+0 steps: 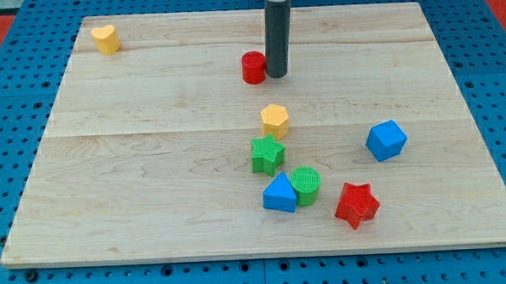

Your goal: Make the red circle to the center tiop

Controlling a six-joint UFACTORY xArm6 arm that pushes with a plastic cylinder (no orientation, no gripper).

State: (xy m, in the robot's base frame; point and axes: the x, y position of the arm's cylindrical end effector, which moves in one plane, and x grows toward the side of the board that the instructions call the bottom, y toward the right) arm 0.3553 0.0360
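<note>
The arm carries no pincer, only a rod; my tip [277, 75] touches the red circle [253, 67] on its right, near the counter's [151, 163] top centre

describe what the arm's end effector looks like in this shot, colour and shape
The end effector is a straight, dark grey cylindrical rod, smooth and unmarked, with a flat lower end, my tip. At the view's top it enters a white collar below a black mount, both cut off by the frame. No cables or labels show.
</note>
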